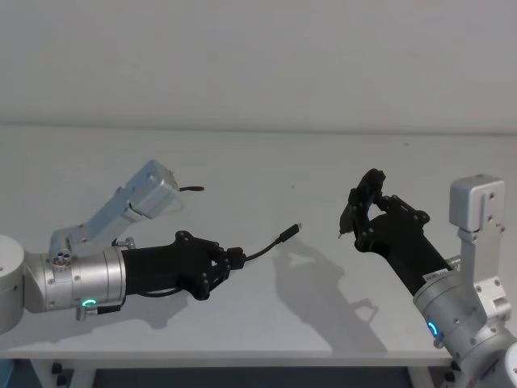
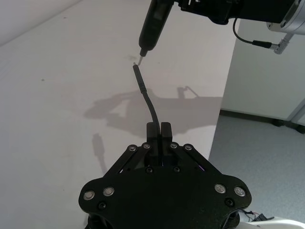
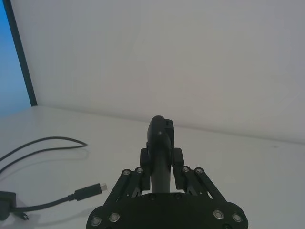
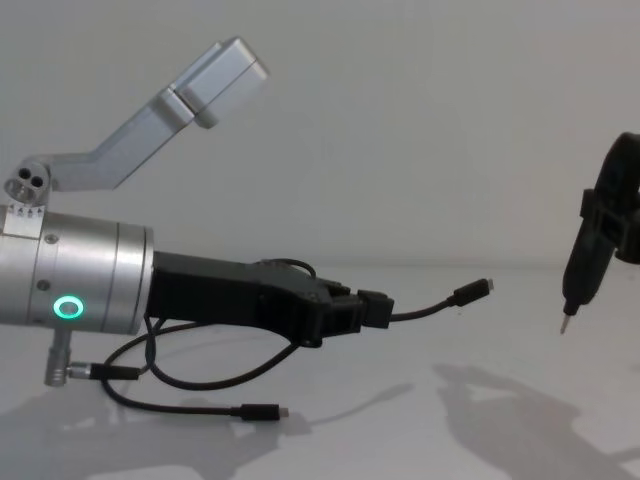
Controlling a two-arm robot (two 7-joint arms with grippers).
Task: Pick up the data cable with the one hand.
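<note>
Pinching the data cable (image 1: 262,249) behind its plug (image 1: 288,233), left tool (image 1: 239,259) faces right tool (image 1: 362,213) clamping a slim probe (image 2: 153,21).

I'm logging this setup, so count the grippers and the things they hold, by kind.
Grippers: 2, the left gripper and the right gripper
Cables: 1, the data cable, clamped in the left gripper
Tools: 1, the pointed tool, clamped in the right gripper
Total: 4
</note>
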